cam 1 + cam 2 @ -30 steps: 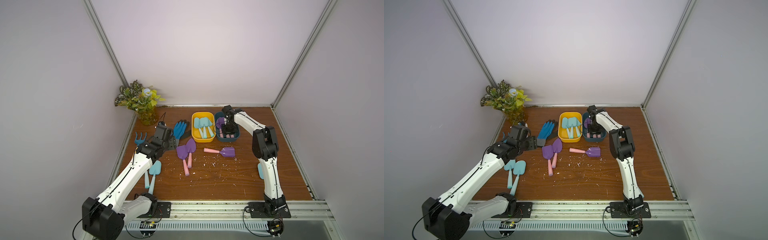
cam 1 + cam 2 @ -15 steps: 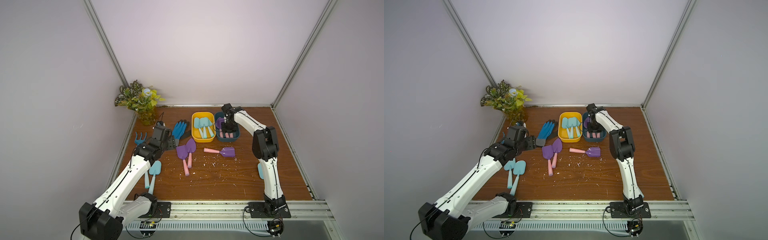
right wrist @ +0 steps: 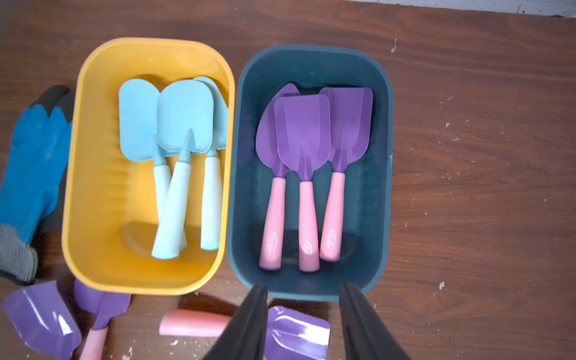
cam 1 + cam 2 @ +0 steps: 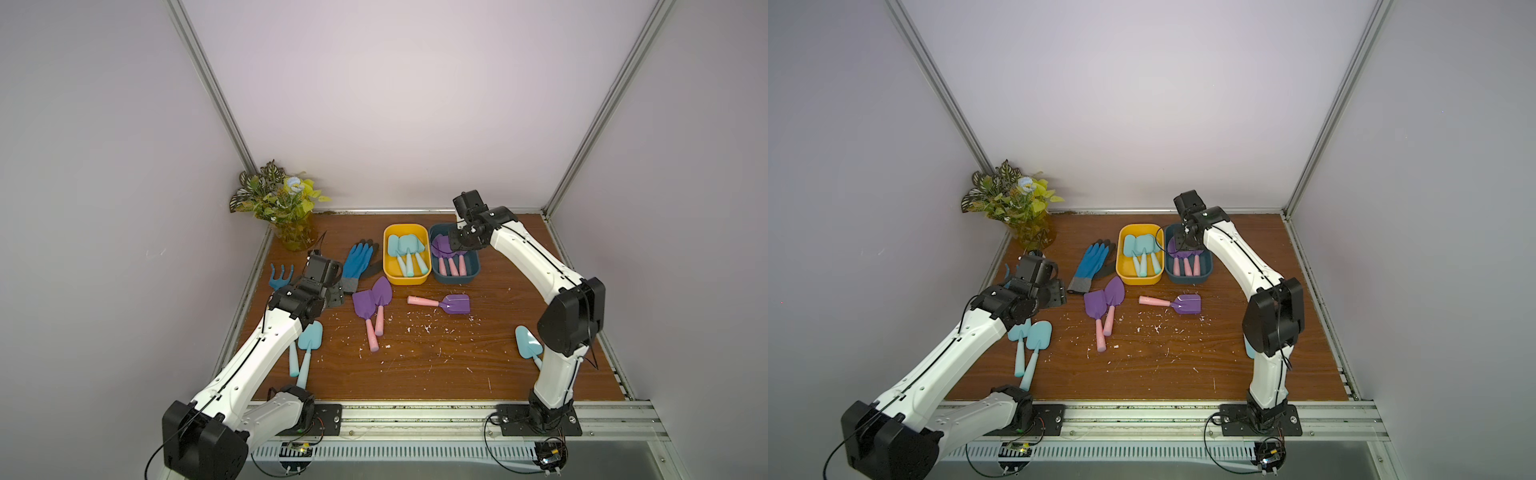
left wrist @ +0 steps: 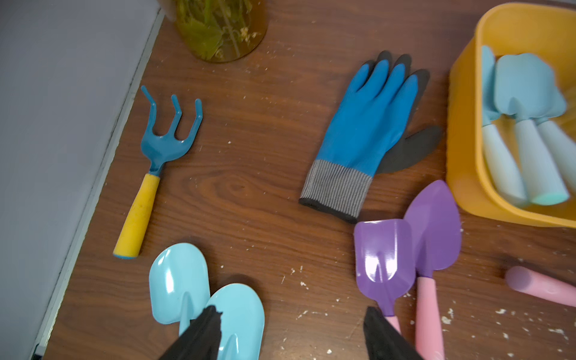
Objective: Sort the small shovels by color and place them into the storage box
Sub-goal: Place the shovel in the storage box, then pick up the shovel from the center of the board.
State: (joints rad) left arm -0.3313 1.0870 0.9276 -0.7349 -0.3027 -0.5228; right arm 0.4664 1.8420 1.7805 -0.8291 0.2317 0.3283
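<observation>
- Small shovels (image 4: 381,291) not yet boxed: 6 are shown on the tabletop (image 4: 415,374). They are an aqua pair (image 4: 309,336) near the left edge, a purple pair (image 4: 365,303) toward the middle, a single purple shovel (image 4: 455,303) just in front of the dark blue box (image 4: 455,280), and a lone aqua shovel (image 4: 525,343) near the right edge, partly hidden by the right arm.
- 3 aqua shovels are stored in the yellow box (image 4: 405,279) and 3 purple in the dark blue box.
- Left gripper (image 5: 291,311): the jaws are set wide and nothing is held. It is placed over the gap between the 2 pairs, at their blade ends. Both pairs' handles are directed away from it, toward the front edge.
- Right gripper (image 3: 303,286): the jaws are parted and empty, over the dark blue box. The single purple shovel is found frontward of it, long axis along the front edge, handle toward the left edge.
- The aqua pair is judged nearer the left arm, and the single purple shovel nearer the right.
</observation>
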